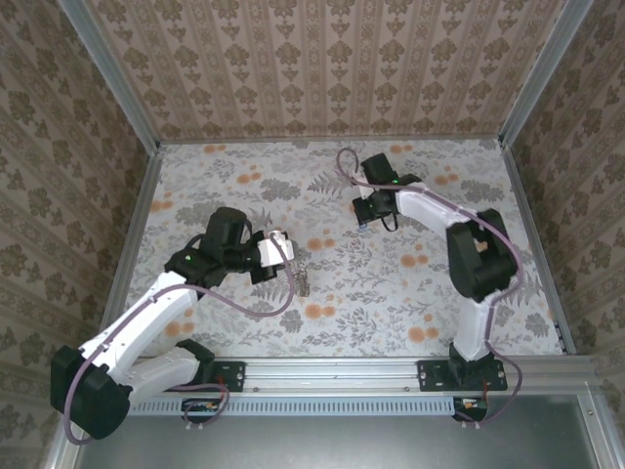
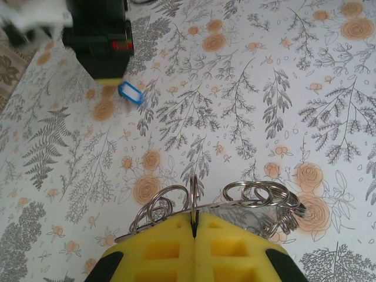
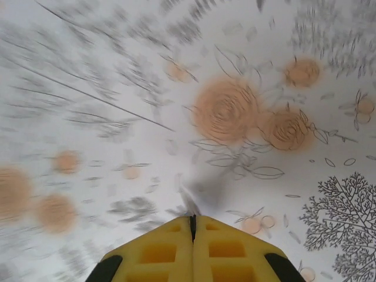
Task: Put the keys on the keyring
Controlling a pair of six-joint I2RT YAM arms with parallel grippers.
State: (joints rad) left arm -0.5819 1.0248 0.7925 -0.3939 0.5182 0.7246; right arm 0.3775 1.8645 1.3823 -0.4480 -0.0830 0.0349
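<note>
The left gripper has its yellow foam pads pressed flat together, clamped on the keyring, a linked bunch of thin silvery wire loops. One loop stands edge-on in the seam between the pads. The others fan out round and overlapping to either side, well above the table. From the top camera the keyring is a small grey tangle just past the left gripper, near the middle of the table.

The keys show as a small, bright blue plastic tag, a rounded-rectangle outline with a pale centre. The tag is tilted and sits right beside the yellow tip of the right gripper (whether it is gripped or only touching, I cannot tell). It is well apart from the keyring.

In the right wrist view the right gripper has its pads together, with a thin, pale, blurred sliver at the seam. The table covering is matte white, printed with grey ferns and soft orange roses. From above, the right gripper is at the far side of the table.
</note>
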